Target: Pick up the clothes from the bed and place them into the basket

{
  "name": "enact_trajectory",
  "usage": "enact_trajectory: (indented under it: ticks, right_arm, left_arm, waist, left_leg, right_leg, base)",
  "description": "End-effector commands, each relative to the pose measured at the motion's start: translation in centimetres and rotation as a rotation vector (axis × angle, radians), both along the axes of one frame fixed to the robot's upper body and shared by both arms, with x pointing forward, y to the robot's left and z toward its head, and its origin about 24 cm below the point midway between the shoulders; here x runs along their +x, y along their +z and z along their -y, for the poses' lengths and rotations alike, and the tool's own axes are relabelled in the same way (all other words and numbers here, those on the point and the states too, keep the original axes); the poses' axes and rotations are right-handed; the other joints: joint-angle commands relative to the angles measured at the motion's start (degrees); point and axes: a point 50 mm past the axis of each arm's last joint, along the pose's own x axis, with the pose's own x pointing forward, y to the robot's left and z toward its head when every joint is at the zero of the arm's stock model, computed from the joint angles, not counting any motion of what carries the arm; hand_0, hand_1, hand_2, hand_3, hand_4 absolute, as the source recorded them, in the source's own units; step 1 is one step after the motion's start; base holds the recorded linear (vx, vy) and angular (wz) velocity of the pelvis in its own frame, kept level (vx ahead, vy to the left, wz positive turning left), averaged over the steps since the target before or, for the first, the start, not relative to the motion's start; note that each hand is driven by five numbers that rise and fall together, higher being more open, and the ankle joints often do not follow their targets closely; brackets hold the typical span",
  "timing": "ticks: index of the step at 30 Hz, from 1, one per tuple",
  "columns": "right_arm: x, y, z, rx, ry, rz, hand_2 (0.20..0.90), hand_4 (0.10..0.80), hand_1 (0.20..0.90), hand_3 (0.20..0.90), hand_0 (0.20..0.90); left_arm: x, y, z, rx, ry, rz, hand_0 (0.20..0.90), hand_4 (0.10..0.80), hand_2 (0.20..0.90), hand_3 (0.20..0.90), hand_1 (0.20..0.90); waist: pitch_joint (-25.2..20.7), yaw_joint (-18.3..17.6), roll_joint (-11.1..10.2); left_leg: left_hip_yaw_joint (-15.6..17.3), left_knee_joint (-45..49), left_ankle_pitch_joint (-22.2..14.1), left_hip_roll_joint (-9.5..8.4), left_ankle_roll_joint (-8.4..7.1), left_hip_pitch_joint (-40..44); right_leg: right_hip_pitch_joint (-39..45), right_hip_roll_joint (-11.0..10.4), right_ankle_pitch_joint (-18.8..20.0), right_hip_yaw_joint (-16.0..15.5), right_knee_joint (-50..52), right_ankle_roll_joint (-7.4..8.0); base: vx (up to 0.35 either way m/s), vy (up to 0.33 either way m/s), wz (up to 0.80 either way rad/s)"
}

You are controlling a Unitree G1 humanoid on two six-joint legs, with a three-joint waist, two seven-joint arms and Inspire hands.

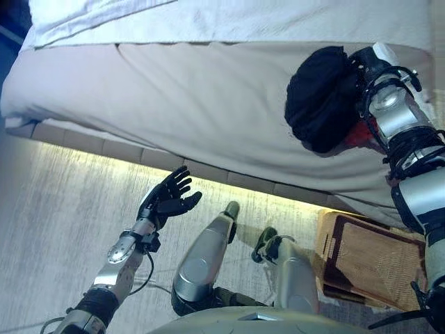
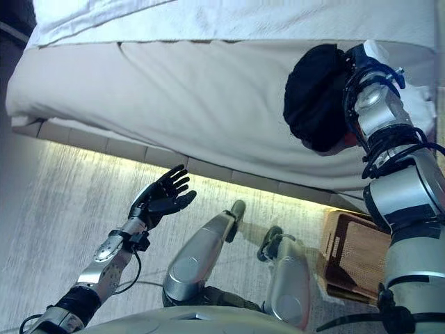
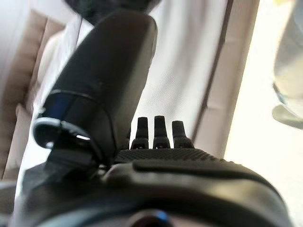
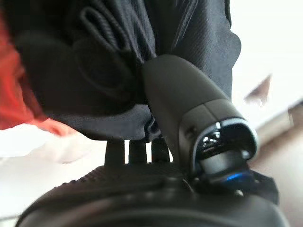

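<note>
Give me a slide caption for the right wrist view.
Right hand closed on black clothes on the bed, a red piece beside them.

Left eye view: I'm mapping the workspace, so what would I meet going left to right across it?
Left hand, open above the floor → black garment on the bed → right hand against the garment → basket on the floor.

Bed (image 1: 195, 104): pale beige cover, plain; white quilted bedding (image 1: 229, 17) along its far edge. Bundle of clothes (image 1: 321, 97) near the bed's right edge: black, ribbed weave in the right wrist view, with a red-orange piece (image 4: 19, 94) beside it. Right hand (image 4: 189, 118) and left hand (image 1: 169, 198): dark, near black. Basket (image 1: 365, 261): brown wicker, lighter tan rim. Floor (image 1: 62, 209): pale grey, streaked grain, yellow glow under the bed's near edge.
</note>
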Motion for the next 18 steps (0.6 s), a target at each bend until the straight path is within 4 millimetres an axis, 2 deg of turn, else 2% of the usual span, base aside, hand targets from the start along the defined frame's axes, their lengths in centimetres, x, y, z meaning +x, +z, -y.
enact_trajectory:
  ticks: [1, 8, 14, 18]
  right_arm:
    - [-1.7, 4.3, 1.8, -0.005, 0.024, 0.226, 0.300, 0.100, 0.300, 0.200, 0.300]
    - [-3.1, 4.3, 4.3, 0.149, 0.028, 0.278, 0.300, 0.100, 0.300, 0.200, 0.300]
    - [-4.2, 4.1, 5.7, 0.170, 0.036, 0.295, 0.300, 0.100, 0.300, 0.200, 0.300]
    - [-5.6, 2.5, 7.0, 0.155, 0.037, 0.283, 0.300, 0.100, 0.300, 0.200, 0.300]
  left_arm:
    - [-1.2, -0.9, -0.6, 0.026, 0.047, -0.016, 0.900, 0.800, 0.900, 0.900, 0.900]
    - [-2.0, -2.6, -0.5, 0.040, 0.065, -0.095, 0.900, 0.800, 0.900, 0.900, 0.900]
    - [-2.0, -3.0, -0.8, 0.054, 0.093, -0.110, 0.900, 0.800, 0.900, 0.900, 0.900]
    - [-1.3, -2.6, -1.0, 0.055, 0.136, -0.078, 0.900, 0.800, 0.900, 0.900, 0.900]
  waist:
    - [-11.3, -1.2, -2.3]
    - [-17.5, -4.7, -4.2]
    - [-20.9, -8.1, -5.2]
    - [-22.7, -11.4, -5.3]
  left_leg:
    - [-1.2, -0.7, -4.8, 2.26, -0.82, 3.4]
    - [1.2, -8.6, -4.3, 3.81, -1.03, 11.6]
    - [4.4, -14.5, -3.9, 5.18, -0.82, 16.1]
    - [6.3, -19.2, -3.0, 6.15, -0.82, 18.5]
  right_leg:
    - [8.9, 2.4, 4.7, -3.2, -12.2, -1.15]
    - [15.7, 4.0, 7.7, -0.4, -21.3, 0.19]
    - [17.8, 4.8, 11.1, 3.2, -26.7, 1.85]
    - [18.2, 5.4, 12.8, 6.4, -29.4, 2.94]
  base:
    - [0.153, -0.007, -0.17]
    - [0.155, 0.002, -0.18]
    - [0.063, 0.014, -0.22]
    - [0.027, 0.032, -0.28]
